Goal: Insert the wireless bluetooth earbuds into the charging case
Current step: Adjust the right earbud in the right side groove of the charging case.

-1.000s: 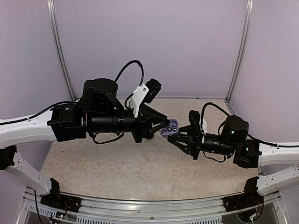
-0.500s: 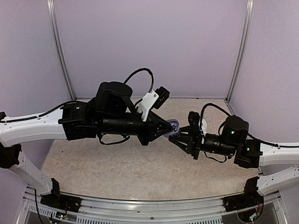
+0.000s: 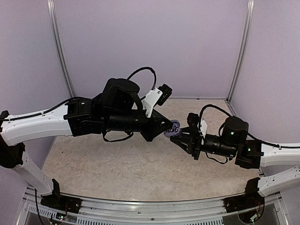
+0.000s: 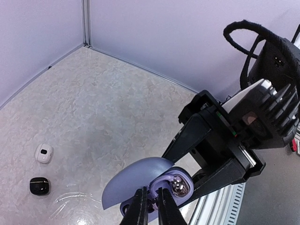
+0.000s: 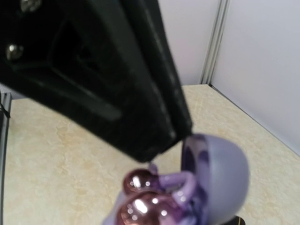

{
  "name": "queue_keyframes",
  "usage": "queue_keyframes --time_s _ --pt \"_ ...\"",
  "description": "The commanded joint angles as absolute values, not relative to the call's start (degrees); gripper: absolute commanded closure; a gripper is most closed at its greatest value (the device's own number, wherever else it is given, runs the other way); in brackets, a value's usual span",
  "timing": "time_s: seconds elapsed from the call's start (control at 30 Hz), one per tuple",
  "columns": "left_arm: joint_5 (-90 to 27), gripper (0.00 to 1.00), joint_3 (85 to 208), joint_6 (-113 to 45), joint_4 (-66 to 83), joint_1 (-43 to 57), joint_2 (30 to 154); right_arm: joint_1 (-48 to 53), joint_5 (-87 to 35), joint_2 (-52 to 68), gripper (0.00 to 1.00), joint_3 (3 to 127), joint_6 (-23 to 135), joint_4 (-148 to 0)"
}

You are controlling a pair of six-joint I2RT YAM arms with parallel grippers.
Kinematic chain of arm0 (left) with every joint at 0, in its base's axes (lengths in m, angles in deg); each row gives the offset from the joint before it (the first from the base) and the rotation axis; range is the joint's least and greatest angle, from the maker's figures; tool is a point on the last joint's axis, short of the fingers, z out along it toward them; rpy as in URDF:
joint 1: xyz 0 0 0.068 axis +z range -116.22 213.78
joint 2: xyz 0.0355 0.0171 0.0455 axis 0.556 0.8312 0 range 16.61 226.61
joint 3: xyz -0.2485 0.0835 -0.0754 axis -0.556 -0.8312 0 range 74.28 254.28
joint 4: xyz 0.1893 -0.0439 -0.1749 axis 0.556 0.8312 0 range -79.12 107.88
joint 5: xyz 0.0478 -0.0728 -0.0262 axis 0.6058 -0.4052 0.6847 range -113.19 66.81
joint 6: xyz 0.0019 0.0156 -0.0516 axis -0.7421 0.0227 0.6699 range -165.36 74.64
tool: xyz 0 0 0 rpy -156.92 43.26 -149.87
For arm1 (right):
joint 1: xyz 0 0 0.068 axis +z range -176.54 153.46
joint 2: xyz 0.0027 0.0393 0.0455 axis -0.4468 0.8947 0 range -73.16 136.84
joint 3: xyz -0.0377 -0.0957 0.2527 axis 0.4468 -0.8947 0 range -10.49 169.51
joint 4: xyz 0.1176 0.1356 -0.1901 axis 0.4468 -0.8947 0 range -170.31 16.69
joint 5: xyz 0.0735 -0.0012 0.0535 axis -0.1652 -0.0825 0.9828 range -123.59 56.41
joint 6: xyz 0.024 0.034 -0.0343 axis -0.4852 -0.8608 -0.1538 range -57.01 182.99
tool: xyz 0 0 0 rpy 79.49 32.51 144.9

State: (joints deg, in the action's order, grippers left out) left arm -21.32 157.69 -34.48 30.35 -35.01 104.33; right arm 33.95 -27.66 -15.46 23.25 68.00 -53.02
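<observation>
Lavender charging case (image 4: 136, 179) pinched by right fingers (image 4: 187, 138); left fingers (image 4: 137, 212) nearly pressed together.

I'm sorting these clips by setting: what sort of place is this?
Probably a lab test booth, not a home: plain pale-lilac wall panels joined by metal corner posts enclose a marbled beige tabletop, with two black-and-white robot arms bolted at its near edge.

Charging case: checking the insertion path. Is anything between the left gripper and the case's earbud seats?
Nothing visible does. The charging case, held by the right gripper, has its lid swung open, and the left gripper is right at it, beside one seated earbud.
</observation>
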Motion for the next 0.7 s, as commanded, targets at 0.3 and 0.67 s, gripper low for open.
queue_keyframes --time_s 0.3,0.67 --pt "-21.34 0.82 161.64 -33.23 34.04 -34.52 106.73 34.73 -29.20 -16.54 1.00 25.28 69.40 -53.70" --pt "-21.59 0.79 163.55 -32.46 36.41 -34.34 109.26 34.72 -29.55 -16.82 1.00 25.50 69.93 -53.89"
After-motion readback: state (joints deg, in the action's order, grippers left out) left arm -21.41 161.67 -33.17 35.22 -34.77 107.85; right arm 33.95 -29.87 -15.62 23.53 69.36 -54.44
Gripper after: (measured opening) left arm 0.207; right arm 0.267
